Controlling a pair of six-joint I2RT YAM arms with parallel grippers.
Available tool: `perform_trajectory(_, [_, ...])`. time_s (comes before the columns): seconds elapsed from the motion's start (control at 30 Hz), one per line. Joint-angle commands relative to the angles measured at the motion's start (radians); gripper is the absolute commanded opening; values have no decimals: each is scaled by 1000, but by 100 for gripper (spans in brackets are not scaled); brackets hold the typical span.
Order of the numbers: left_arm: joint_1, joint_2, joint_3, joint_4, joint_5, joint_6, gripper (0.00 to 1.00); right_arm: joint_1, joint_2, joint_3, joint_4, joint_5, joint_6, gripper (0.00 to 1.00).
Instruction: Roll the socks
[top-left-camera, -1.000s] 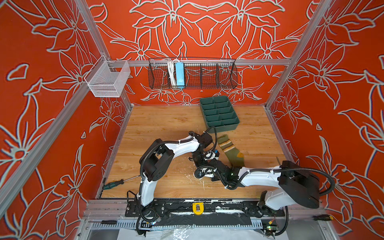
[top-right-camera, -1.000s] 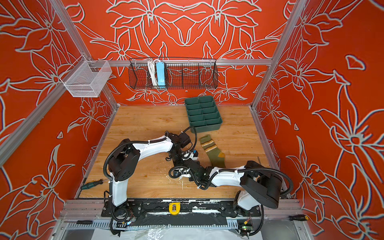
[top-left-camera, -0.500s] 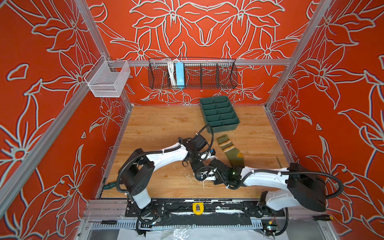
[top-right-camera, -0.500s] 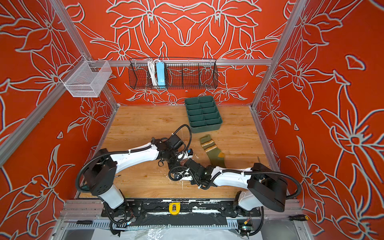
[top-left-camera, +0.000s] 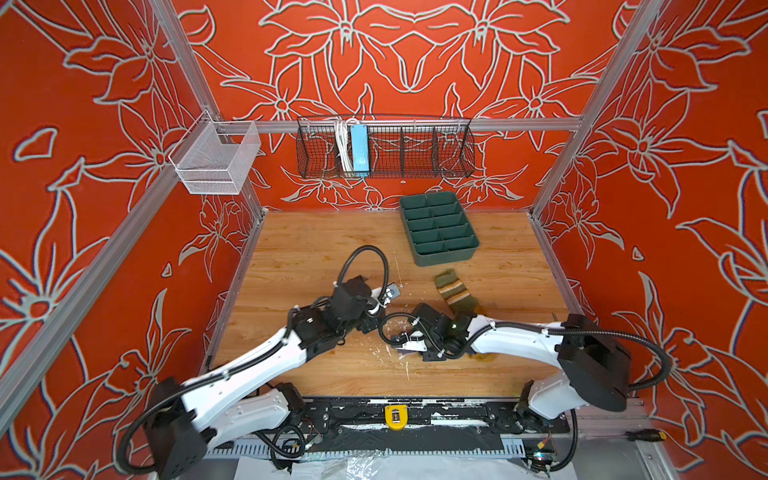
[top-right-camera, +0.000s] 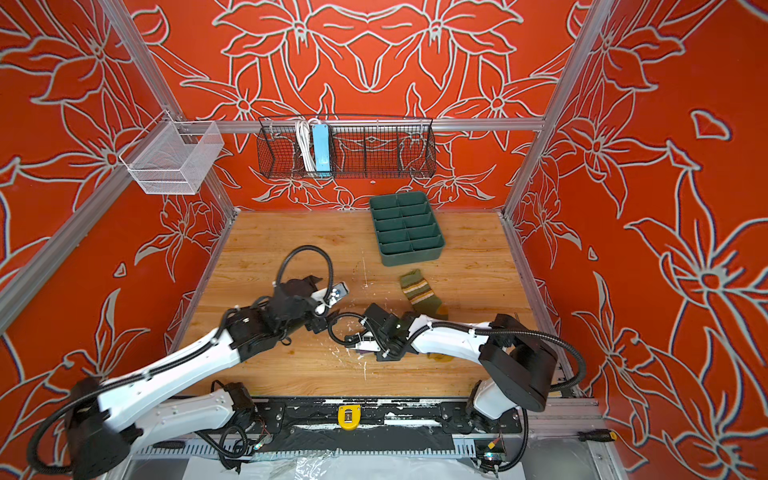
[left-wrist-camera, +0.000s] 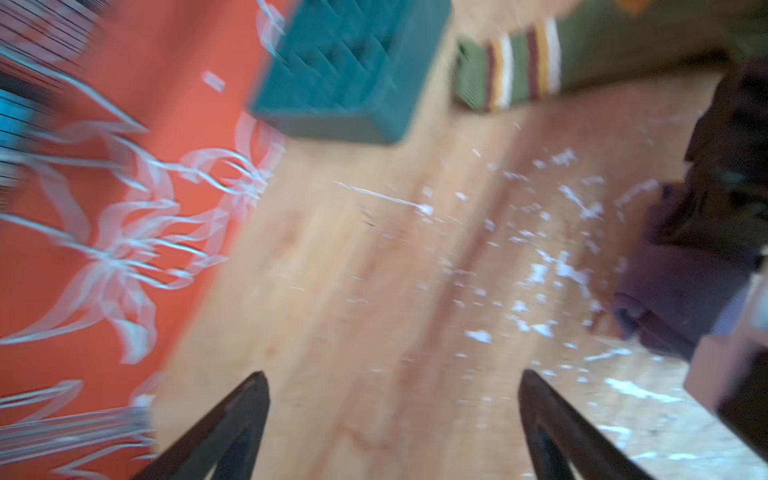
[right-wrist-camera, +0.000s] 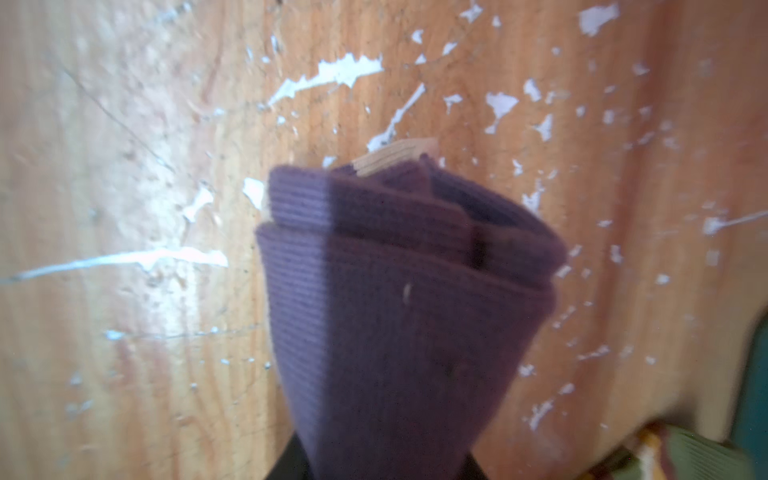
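While the right gripper (top-left-camera: 411, 345) pinches it between narrow jaws, the purple sock (right-wrist-camera: 399, 291) sits as a loosely folded bundle with a sliver of cream peeking out at its far end. It is low over the wooden table (top-left-camera: 311, 257), toward the front from the green tray (top-left-camera: 446, 257) and well apart from it; whether the bundle touches the wood I cannot tell. Between bundle and tray lies the olive sock (top-left-camera: 457, 293), flat, its striped cuff pointing at the tray and its foot end running under the right arm (top-left-camera: 519, 340). Left of the bundle, farther from the tray, the left gripper (left-wrist-camera: 390, 376) stands with jaws wide, only scuffed wood between them.

From here, the tray is split into two columns of compartments, and I see just their green floors. Above and behind it on the back wall hangs a black wire basket (top-left-camera: 415, 153); toward its left end a light blue box (top-left-camera: 359, 149) stands upright with a white cable (top-left-camera: 341, 145) bundled just beside it. Farther left of the tray, a white mesh basket (top-left-camera: 216, 162) hangs at the corner rail.

Counted: two socks, two grippers, three containers, one box, one cable bundle.
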Motion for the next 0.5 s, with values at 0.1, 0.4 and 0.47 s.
perform_trajectory(0.1, [-1,-247,90,-222,234,247,98,-34,170,173,-349,-231,100,0])
perform_trajectory(0.4, [-76,-203,137,-371,433,345,97,-92,349,392,-447,-371,149,0])
perform_trajectory(0.47, [-127,-172,111,-364,380,378,96,-103,369,412,-451,-389,143,0])
